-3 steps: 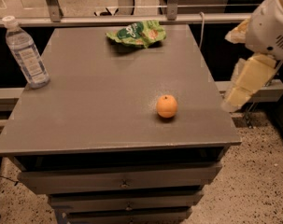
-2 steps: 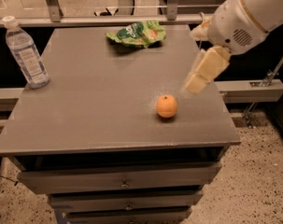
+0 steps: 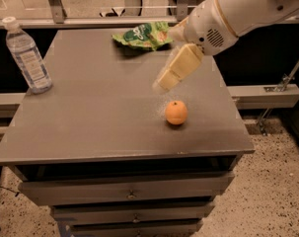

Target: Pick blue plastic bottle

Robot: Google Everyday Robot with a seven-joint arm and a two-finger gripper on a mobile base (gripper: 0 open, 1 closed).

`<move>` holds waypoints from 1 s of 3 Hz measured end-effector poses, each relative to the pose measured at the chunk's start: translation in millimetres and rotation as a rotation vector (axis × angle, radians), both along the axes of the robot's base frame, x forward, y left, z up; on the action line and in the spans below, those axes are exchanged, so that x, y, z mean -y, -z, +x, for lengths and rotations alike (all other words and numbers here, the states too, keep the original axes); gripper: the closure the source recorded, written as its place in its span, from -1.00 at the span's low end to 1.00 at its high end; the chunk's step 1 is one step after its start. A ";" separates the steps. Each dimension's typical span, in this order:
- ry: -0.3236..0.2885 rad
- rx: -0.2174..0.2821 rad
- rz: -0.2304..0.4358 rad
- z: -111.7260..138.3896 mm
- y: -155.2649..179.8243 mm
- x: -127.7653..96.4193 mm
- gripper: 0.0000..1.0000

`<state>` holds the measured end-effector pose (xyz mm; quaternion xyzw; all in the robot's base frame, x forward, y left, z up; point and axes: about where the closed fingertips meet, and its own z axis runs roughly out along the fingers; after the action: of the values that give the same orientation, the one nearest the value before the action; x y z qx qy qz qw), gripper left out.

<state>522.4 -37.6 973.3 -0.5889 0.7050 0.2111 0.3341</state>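
Note:
The blue plastic bottle point(image 3: 26, 56) stands upright at the far left edge of the grey table point(image 3: 90, 112), with a white cap and a pale label. My gripper point(image 3: 164, 83) hangs from the white arm point(image 3: 238, 11) that reaches in from the upper right. It is above the table's middle right, just above and left of an orange point(image 3: 176, 112), and far to the right of the bottle.
A green snack bag point(image 3: 143, 35) lies at the back of the table. The orange sits near the front right. Drawers point(image 3: 129, 194) run below the tabletop. A metal rail point(image 3: 90, 21) runs behind the table.
The arm has swung from beyond the table's right edge leftward over the table, and the gripper now hangs above the middle right. The bottle, bag and orange have not moved.

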 end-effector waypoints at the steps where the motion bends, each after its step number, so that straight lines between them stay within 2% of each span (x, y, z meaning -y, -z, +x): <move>1: -0.025 0.013 0.055 6.6 -1.5 -18.1 -1.00; 2: -0.083 0.042 0.189 30.7 -12.0 -78.3 -1.00; 3: -0.128 0.110 0.323 59.9 -30.8 -152.9 -1.00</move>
<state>582.2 115.3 1004.1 -0.5819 0.6038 0.3098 0.4482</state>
